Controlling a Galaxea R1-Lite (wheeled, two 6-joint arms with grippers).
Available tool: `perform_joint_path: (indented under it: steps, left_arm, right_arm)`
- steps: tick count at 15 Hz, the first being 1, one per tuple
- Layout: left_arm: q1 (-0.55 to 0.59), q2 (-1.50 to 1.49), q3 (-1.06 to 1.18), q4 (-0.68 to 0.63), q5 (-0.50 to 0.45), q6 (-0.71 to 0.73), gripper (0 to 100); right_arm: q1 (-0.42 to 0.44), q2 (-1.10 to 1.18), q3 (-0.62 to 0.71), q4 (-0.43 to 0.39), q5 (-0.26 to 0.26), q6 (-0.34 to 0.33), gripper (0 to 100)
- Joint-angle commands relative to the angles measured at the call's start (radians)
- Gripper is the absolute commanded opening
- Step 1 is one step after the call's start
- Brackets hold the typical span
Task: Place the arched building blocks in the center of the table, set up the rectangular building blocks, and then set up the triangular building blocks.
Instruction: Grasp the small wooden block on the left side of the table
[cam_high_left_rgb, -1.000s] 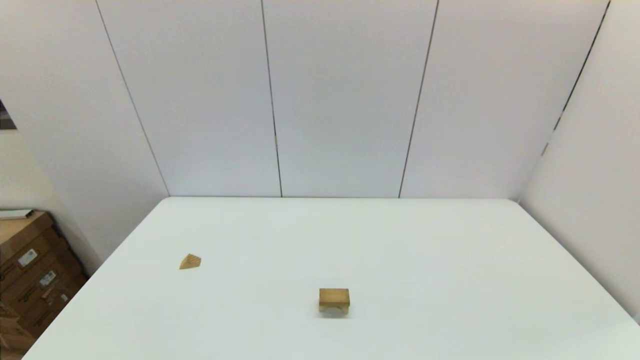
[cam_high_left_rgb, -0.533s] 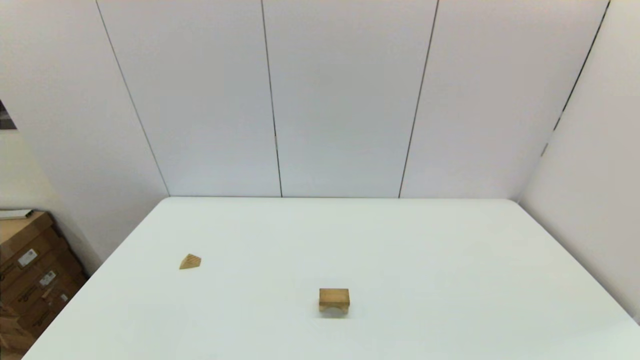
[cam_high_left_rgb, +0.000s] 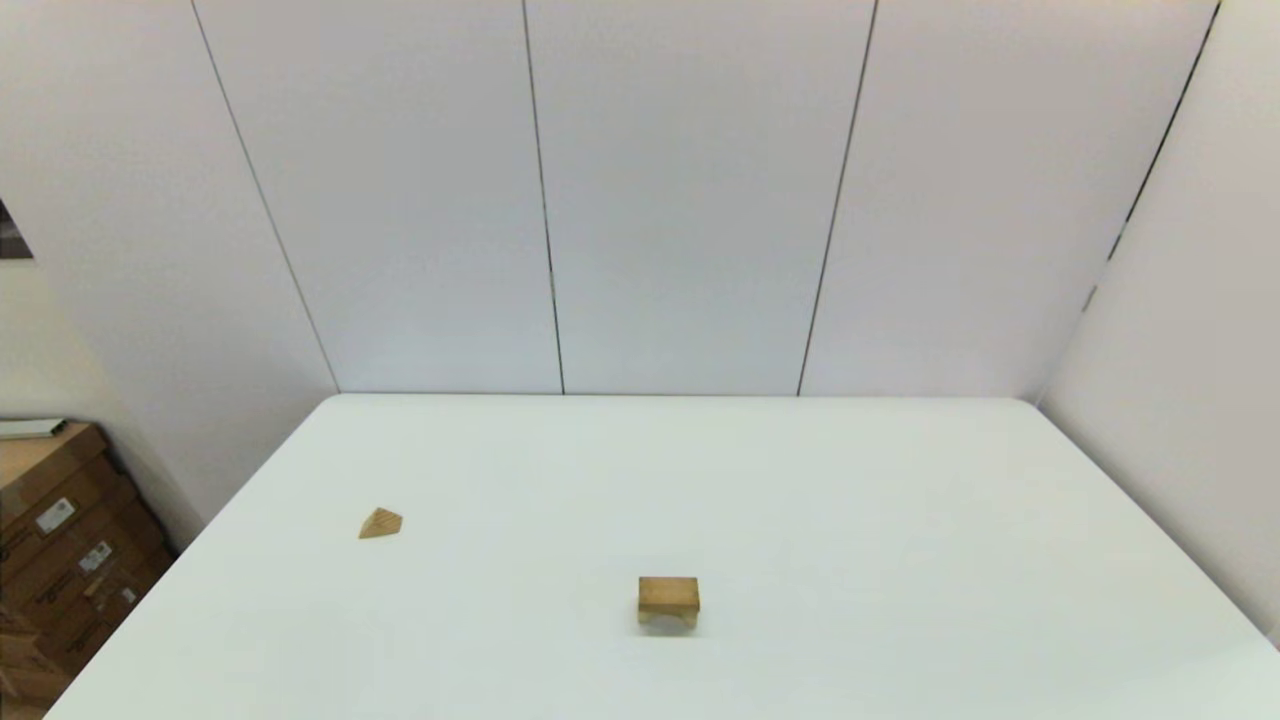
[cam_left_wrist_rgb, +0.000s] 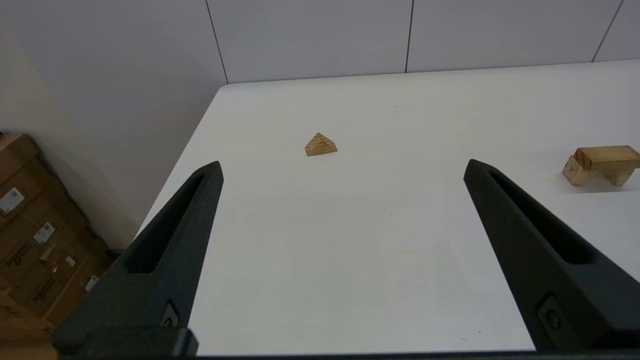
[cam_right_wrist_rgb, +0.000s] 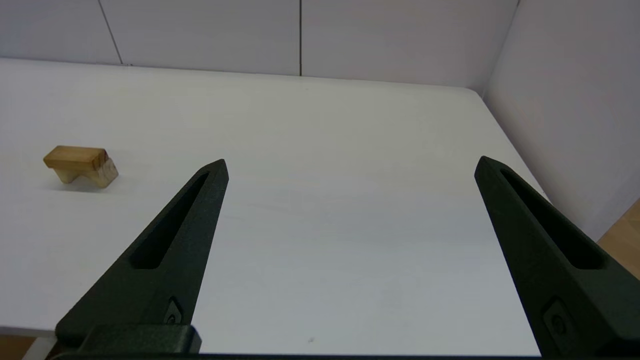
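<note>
Three blocks visible on the surface (cam_high_left_rgb: 900, 520): 1 arched block (cam_high_left_rgb: 668, 600) standing on its legs near the middle, toward the near edge, and 1 triangular block (cam_high_left_rgb: 380, 523) well apart on the robot's left. Rectangular slab: 1 in view, on top of the arch. Left tool (cam_left_wrist_rgb: 342, 165) and right tool (cam_right_wrist_rgb: 350, 162), both spread wide, empty, held back at the near edge, not in head view. Judgement: arch and slab look placed; triangular block is next, so grip it, lower flat onto the slab w/o nudging it

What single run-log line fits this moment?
arched block: standing mid-table | triangular block: left, apart | left gripper: open, empty | right gripper: open, empty
</note>
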Motion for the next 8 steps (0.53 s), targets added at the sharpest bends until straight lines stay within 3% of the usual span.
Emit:
perform_joint_path:
  steps: [1,6,8]
  left_arm:
    - [0.0,0.002,0.0,0.0,0.0,0.0,100]
    - [0.0,0.002,0.0,0.0,0.0,0.0,100]
    - [0.0,0.002,0.0,0.0,0.0,0.0,100]
  right_arm:
    - [0.0,0.001,0.002,0.003,0.002,-0.008,100]
    - [0.0,0.001,0.002,0.008,0.005,-0.032,100]
    - [0.0,0.001,0.002,0.005,0.0,-0.012,100]
